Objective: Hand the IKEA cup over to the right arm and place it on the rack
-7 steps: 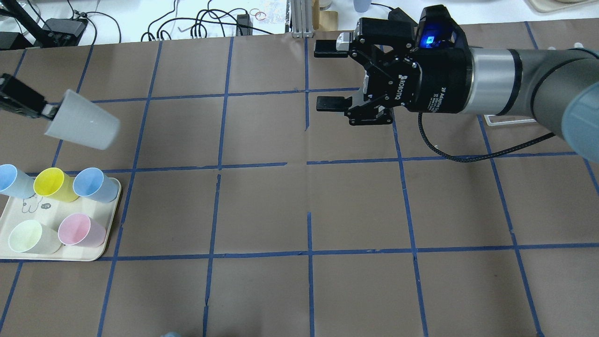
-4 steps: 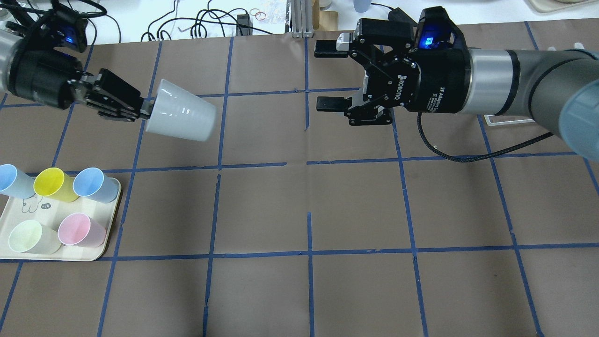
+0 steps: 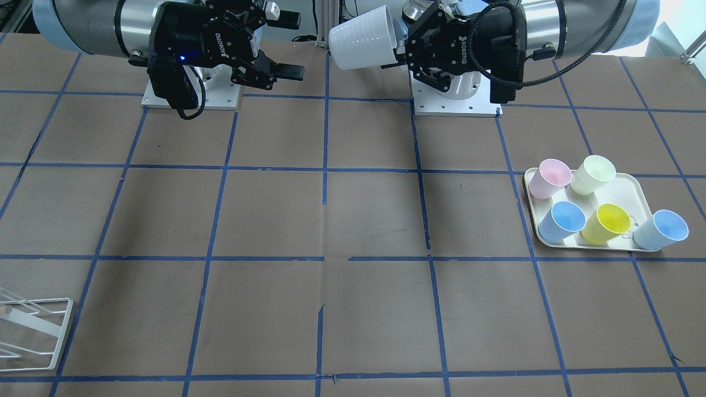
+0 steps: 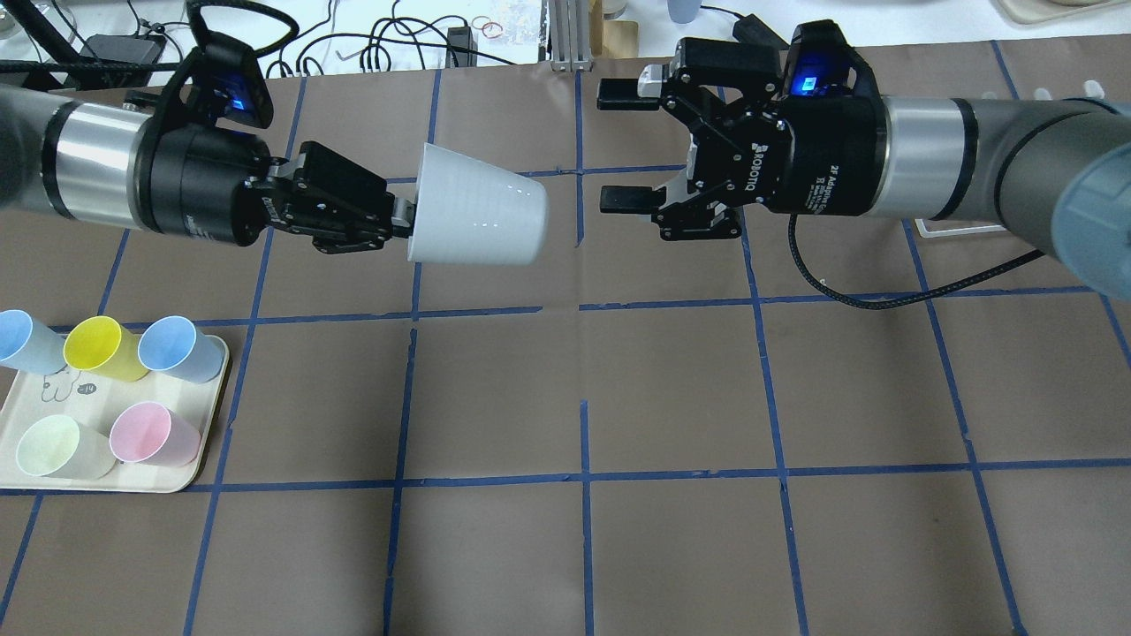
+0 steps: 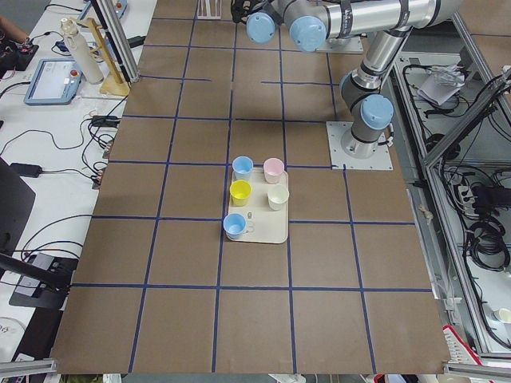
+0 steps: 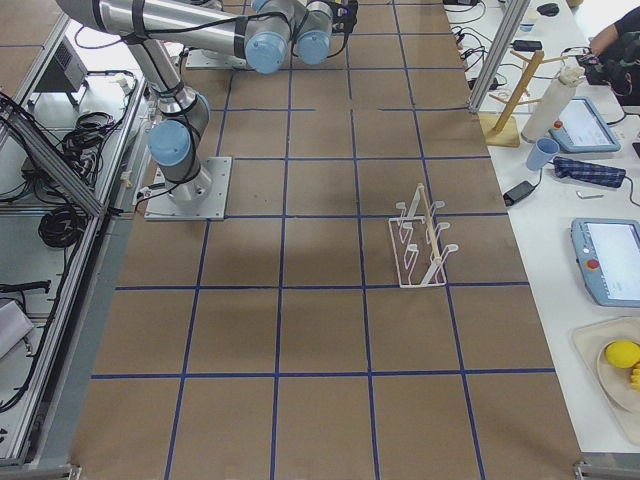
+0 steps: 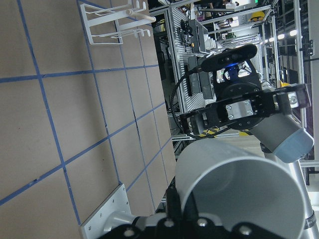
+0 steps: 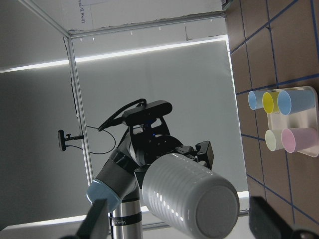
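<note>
The white IKEA cup [image 4: 477,216] lies on its side in the air, base toward the right arm. My left gripper [image 4: 402,218] is shut on its rim. My right gripper [image 4: 618,146] is open and empty, fingers spread, a short gap right of the cup's base. In the front-facing view the cup [image 3: 361,44], left gripper [image 3: 400,49] and right gripper [image 3: 288,45] face each other. The right wrist view shows the cup's base [image 8: 189,196] between its fingers [image 8: 97,221]. The white wire rack [image 3: 33,331] stands on the table at the robot's far right, also in the exterior right view [image 6: 420,245].
A cream tray [image 4: 66,393] at the near left holds a yellow cup [image 4: 102,346], a pink cup [image 4: 155,435], a pale cream cup [image 4: 57,448] and a light blue cup [image 4: 181,347]; another light blue cup [image 4: 25,340] sits at its edge. Cables lie beyond the table's far edge.
My left arm has swung to the right with the white cup, bringing its base close to the right gripper. The right gripper has stayed open and nearly still.
</note>
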Controlling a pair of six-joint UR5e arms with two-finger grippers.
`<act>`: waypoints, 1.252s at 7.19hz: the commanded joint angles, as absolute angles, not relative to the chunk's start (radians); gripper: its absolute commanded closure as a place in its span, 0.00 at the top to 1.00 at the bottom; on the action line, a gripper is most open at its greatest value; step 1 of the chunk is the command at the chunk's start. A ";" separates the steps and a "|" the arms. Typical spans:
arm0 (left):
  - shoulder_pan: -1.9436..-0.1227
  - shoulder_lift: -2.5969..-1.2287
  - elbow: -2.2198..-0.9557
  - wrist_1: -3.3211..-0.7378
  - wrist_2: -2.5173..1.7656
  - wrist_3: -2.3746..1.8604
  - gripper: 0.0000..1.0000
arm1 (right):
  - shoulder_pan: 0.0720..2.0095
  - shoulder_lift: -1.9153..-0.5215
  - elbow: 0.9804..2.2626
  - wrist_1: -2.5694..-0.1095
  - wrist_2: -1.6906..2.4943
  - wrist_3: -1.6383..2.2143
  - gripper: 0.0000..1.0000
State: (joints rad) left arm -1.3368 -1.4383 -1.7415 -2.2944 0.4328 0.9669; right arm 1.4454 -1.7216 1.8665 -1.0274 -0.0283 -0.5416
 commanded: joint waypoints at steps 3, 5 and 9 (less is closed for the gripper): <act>-1.365 -1.391 -1.827 -2.289 0.220 0.977 0.00 | 1.445 -1.723 1.867 -0.973 -0.028 -0.541 1.00; -1.364 -1.373 -1.856 -2.287 0.193 0.982 0.00 | 1.447 -1.730 1.867 -0.931 -0.028 -0.541 1.00; -1.365 -1.329 -1.896 -2.287 0.141 0.980 0.00 | 1.453 -1.750 1.855 -0.871 -0.028 -0.512 1.00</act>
